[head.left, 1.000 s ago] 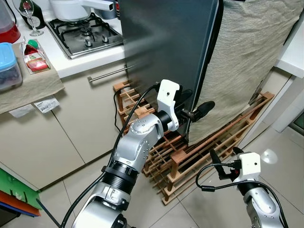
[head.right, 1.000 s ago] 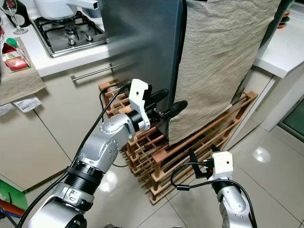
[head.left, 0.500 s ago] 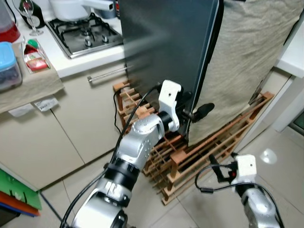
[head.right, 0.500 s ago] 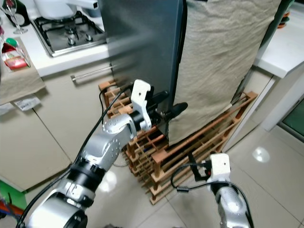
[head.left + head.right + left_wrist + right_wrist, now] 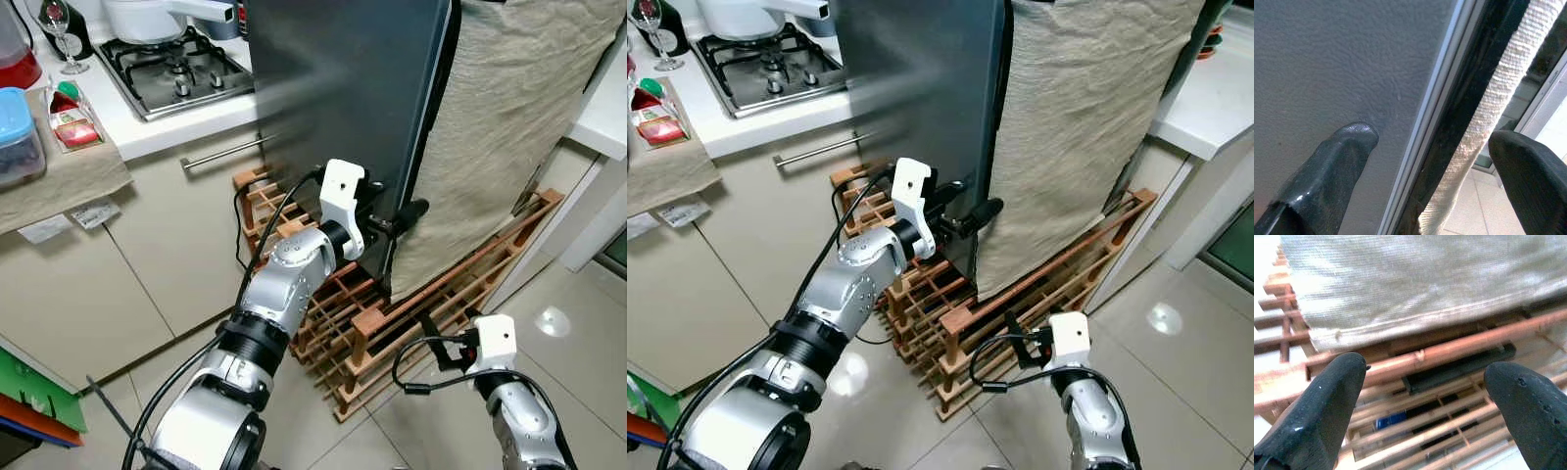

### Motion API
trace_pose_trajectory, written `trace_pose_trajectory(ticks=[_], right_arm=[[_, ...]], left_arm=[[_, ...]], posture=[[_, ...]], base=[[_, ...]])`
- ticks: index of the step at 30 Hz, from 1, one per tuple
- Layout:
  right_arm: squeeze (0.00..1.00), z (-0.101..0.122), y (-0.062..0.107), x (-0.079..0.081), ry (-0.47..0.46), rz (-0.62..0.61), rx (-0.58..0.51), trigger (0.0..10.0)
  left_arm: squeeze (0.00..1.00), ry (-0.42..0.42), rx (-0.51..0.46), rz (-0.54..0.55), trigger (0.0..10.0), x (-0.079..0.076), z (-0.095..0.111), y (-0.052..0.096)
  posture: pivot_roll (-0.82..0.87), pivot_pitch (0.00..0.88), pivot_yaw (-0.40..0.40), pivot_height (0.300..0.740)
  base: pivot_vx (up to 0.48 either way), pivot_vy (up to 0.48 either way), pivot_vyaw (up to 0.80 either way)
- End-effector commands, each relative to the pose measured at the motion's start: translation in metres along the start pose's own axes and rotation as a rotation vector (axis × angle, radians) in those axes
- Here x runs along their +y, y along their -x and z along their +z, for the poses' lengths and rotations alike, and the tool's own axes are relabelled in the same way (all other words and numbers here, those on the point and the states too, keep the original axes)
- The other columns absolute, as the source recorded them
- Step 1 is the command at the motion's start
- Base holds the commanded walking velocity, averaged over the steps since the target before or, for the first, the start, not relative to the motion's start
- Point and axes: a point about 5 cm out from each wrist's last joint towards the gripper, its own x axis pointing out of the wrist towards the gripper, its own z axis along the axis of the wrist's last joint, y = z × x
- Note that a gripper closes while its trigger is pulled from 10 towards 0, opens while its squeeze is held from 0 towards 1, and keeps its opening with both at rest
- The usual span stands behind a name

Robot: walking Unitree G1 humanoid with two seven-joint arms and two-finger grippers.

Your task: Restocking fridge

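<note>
while the fridge is not yet open, the step in hand looks like getting a hold on the door's edge. from the left eye view, the tall dark grey fridge door (image 5: 343, 88) stands beside a beige woven cloth (image 5: 509, 108) that hangs over the neighbouring side, with a wooden lattice wine rack (image 5: 392, 323) on the tiled floor at its foot. the left hand (image 5: 397, 217) is raised to the door's lower edge, one black finger against the door face and the other out past the edge toward the cloth. the right hand (image 5: 431, 345) hangs low over the floor near the rack, idle. on the white desk (image 5: 167, 127) to the left sit a gas hob (image 5: 176, 69) and a small red and green carton (image 5: 71, 119); no item to restock is in either hand.

from the right eye view the same holds: the left hand (image 5: 965, 217) sits at the seam between door and cloth.

from the left wrist view, the fingers (image 5: 1332, 171) are spread wide, straddling the door's pale edge strip and dark seal (image 5: 1464, 98), gripping nothing yet.

from the right wrist view, the right hand's fingers (image 5: 1317, 406) are wide apart and empty above the rack.

next, i judge, the left hand needs to hook behind the edge and pull the door outward.
</note>
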Motion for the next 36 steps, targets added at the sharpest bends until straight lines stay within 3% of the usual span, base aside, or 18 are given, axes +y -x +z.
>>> trace_pose_trajectory(ticks=[1,5,8,9,11,12,13,14,15,16,17,18,19,22,24,26,30,36], right_arm=[[0.0,0.015,-0.003,-0.002,0.022,0.007,-0.085,10.0],[0.0,0.021,-0.003,0.0,0.032,0.014,-0.117,10.0],[0.0,0.031,-0.003,0.003,0.042,0.014,-0.162,10.0],[0.0,0.043,-0.002,0.007,0.049,0.019,-0.201,10.0],[0.0,0.065,0.003,0.015,0.059,0.021,-0.265,10.0],[0.0,0.083,0.012,0.02,0.066,-0.004,-0.313,10.0],[0.0,0.083,0.012,0.02,0.066,-0.004,-0.313,10.0],[0.0,0.09,0.018,0.022,0.075,-0.017,-0.33,10.0],[0.0,0.1,0.032,0.026,0.094,-0.055,-0.363,10.0],[0.0,0.1,0.032,0.026,0.094,-0.055,-0.363,10.0],[0.0,0.109,0.045,0.03,0.11,-0.091,-0.39,10.0],[0.0,0.113,0.05,0.032,0.119,-0.108,-0.402,10.0],[0.0,0.113,0.05,0.032,0.119,-0.108,-0.402,10.0],[0.0,0.122,0.061,0.031,0.102,-0.204,-0.412,10.0],[0.0,0.132,0.069,0.03,0.102,-0.271,-0.419,10.0],[0.0,0.145,0.074,0.034,0.08,-0.311,-0.408,10.0],[0.0,0.145,0.073,0.036,0.073,-0.301,-0.386,10.0],[0.0,0.152,0.076,0.031,0.086,-0.308,-0.37,10.0]], left_arm=[[0.0,0.076,-0.089,-0.176,10.0,-0.057,0.018,-0.034],[0.0,0.069,-0.094,-0.259,10.0,-0.069,0.02,-0.034],[0.0,0.017,-0.091,-0.238,10.0,-0.062,0.02,-0.03],[0.0,-0.007,-0.089,-0.209,10.0,-0.053,0.021,-0.025],[0.0,-0.062,-0.09,-0.161,10.0,-0.036,0.022,-0.011],[0.0,-0.102,-0.09,-0.111,10.0,-0.019,0.023,0.009],[0.0,-0.102,-0.09,-0.111,10.0,-0.019,0.023,0.009],[0.0,-0.122,-0.086,-0.085,10.0,-0.011,0.024,0.02],[0.0,-0.145,-0.075,-0.034,10.0,0.002,0.026,0.044],[0.0,-0.145,-0.075,-0.034,10.0,0.002,0.026,0.044],[0.0,-0.176,-0.061,0.014,10.0,0.01,0.027,0.068],[0.0,-0.186,-0.054,0.034,10.0,0.012,0.028,0.077],[0.0,-0.186,-0.054,0.034,10.0,0.012,0.028,0.077],[0.0,-0.234,-0.033,0.099,10.0,0.012,0.024,0.101],[0.0,-0.273,-0.029,0.17,10.0,0.012,0.022,0.116],[0.0,-0.31,-0.031,0.334,10.0,0.018,0.017,0.131],[0.0,-0.328,0.007,0.374,10.0,0.021,0.008,0.129],[0.0,-0.298,-0.025,0.333,10.0,0.017,0.013,0.105]], posture=[[-0.19,0.0,0.042,0.74],[-0.19,0.0,0.041,0.74],[-0.2,0.0,0.044,0.74],[-0.2,0.0,0.047,0.74],[-0.19,0.0,0.046,0.74],[-0.18,0.0,0.041,0.74],[-0.18,0.0,0.041,0.74],[-0.18,0.0,0.038,0.74],[-0.15,0.001,0.033,0.74],[-0.15,0.001,0.033,0.74],[-0.14,0.006,0.03,0.74],[-0.14,0.006,0.03,0.74],[-0.14,0.006,0.03,0.74],[-0.12,0.009,0.032,0.74],[-0.12,0.007,0.034,0.74],[-0.12,0.005,0.031,0.74],[-0.11,0.0,0.021,0.74],[-0.13,0.0,0.019,0.74]], base=[[0.0,0.0,0.0],[0.0,0.0,0.0],[0.0,0.0,0.0],[0.0,0.0,0.0],[0.0,0.0,0.0],[0.0,0.0,0.0],[0.0,0.0,0.0],[0.0,0.0,0.0],[0.0,0.0,0.0],[0.0,0.0,0.0],[0.0,0.0,0.0],[0.0,0.0,0.0],[0.0,0.0,0.0],[0.0,0.0,0.0],[0.0,0.0,0.0],[0.0,0.0,0.0],[0.0,0.0,0.0],[0.0,0.0,0.0]])
